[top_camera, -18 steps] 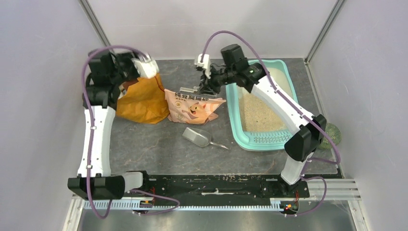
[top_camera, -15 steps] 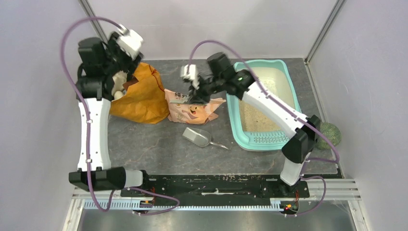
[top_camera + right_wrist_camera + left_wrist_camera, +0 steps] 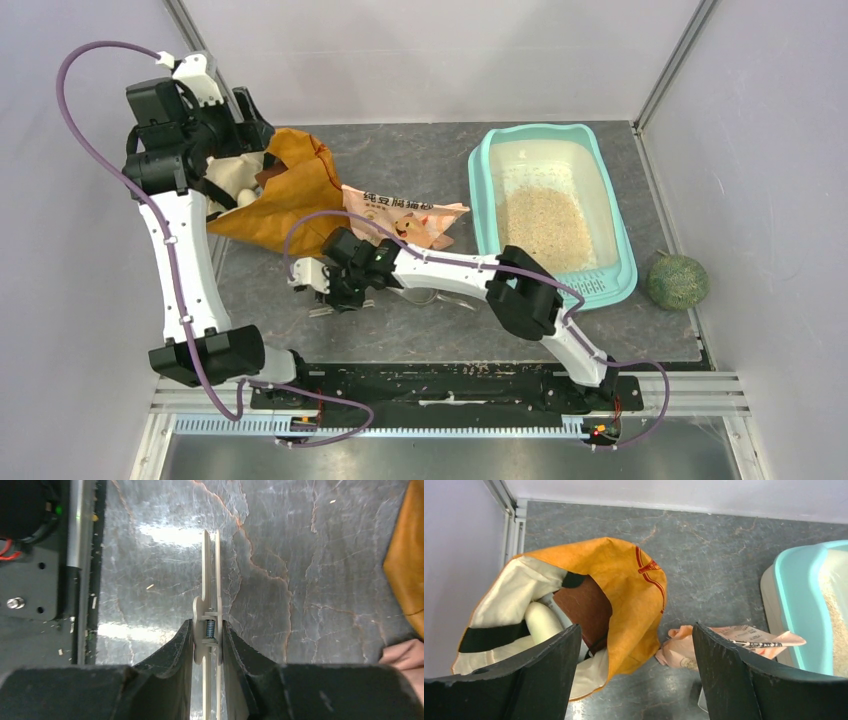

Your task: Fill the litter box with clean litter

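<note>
The teal litter box [image 3: 482,205] stands at the back right, with pale clean litter [image 3: 545,225] spread over its floor. Its rim [image 3: 796,605] also shows at the right of the left wrist view. The peach pouch [image 3: 400,220] lies on the table between the box and the orange bag [image 3: 295,190]. My left gripper [image 3: 636,630] hangs open and empty, high above the bag's mouth. My right gripper [image 3: 207,625] is low over the table's near left, shut on a cream spring clip [image 3: 211,570].
A silver scoop [image 3: 440,297] lies half hidden under my right arm. A green ball [image 3: 677,281] rests right of the box. The orange bag [image 3: 624,590] holds a white bottle and a brown item. The arms' black base rail [image 3: 450,380] runs along the near edge.
My right arm has swung from beside the litter box, over the pouch, down to the near left of the table. My left arm has stayed high over the bag and turned its gripper, its jaws widening.
</note>
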